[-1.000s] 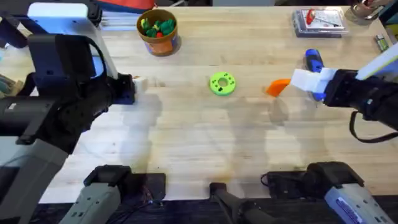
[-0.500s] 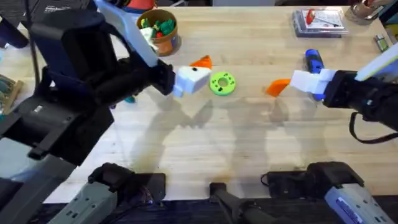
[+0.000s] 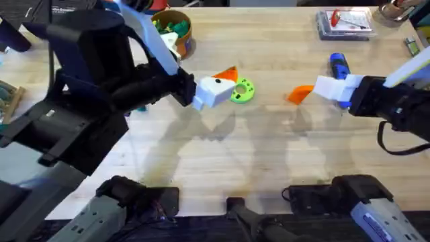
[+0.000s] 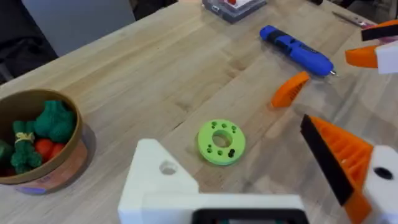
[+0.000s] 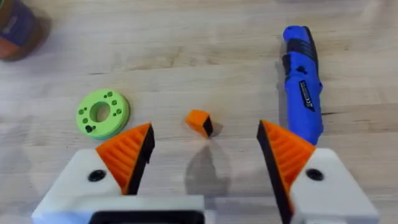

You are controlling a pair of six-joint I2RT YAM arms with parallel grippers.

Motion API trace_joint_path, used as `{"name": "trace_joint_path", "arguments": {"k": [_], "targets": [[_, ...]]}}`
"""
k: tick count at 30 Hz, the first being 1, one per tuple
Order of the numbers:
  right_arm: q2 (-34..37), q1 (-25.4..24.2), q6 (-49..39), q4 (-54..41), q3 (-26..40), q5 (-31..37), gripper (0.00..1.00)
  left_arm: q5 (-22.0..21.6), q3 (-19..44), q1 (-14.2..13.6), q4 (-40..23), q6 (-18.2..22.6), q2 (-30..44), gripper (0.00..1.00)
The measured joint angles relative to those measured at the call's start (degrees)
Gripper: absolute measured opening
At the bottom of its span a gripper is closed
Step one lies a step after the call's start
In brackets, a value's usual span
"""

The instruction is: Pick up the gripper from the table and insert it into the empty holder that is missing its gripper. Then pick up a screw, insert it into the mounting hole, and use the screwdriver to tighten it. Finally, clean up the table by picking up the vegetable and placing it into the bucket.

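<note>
The orange piece (image 3: 296, 95) lies on the table right of centre. My right gripper (image 3: 317, 89) is open just right of it, and the piece sits ahead of the gap in my right gripper (image 5: 205, 134). My left gripper (image 3: 224, 81) is open beside a lime-green disc (image 3: 242, 91). One finger of my left gripper (image 4: 229, 138) carries an orange pad; the other is the bare white holder (image 4: 158, 177). The blue screwdriver (image 3: 338, 66) lies behind the right gripper. The bucket (image 3: 176, 42) stands at the back left. A dark green bit (image 3: 138, 107) peeks from under the left arm; I cannot tell whether it is the vegetable.
The bucket (image 4: 68, 158) holds green and orange toy pieces. A clear box (image 3: 344, 23) with small parts sits at the back right corner. The left arm looms large over the table's left half.
My left arm has swung from the left edge toward the centre, bringing its fingers next to the lime-green disc. The right arm and the orange piece have stayed put.
</note>
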Motion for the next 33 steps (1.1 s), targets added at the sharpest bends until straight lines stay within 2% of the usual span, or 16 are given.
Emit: {"name": "trace_joint_path", "arguments": {"k": [4, 7, 13, 16, 24, 29, 33], "targets": [[-0.02, 0.00, 0.05, 0.00, 0.00, 0.00, 0.994, 0.18, -0.79, -1.57, 4.58, 0.01, -0.32, 0.985], [0.00, 0.00, 0.11, 0.00, 0.00, 0.00, 0.994, 0.26, -4.11, -3.02, 8.88, 0.09, -3.12, 0.985], [-0.02, 0.00, 0.11, 0.00, 0.00, 0.00, 0.994, 0.46, -16.78, -5.53, 18.02, 0.16, -13.82, 0.985], [-0.02, 0.00, 0.11, 0.00, 0.00, 0.00, 0.994, 0.65, -22.76, -5.82, 20.76, 0.16, -20.00, 0.985], [-0.01, 0.00, 0.12, 0.00, 0.00, 0.00, 0.994, 0.77, -33.32, -5.82, 21.53, 0.16, -36.56, 0.985], [0.00, 0.00, 0.13, 0.00, 0.00, 0.00, 0.994, 1.15, -35.58, -5.46, 14.88, 0.13, -43.69, 0.985], [0.00, 0.00, 0.13, 0.00, 0.00, 0.00, 0.994, 1.57, -35.58, -3.57, 10.40, 0.13, -47.51, 0.985]]}}
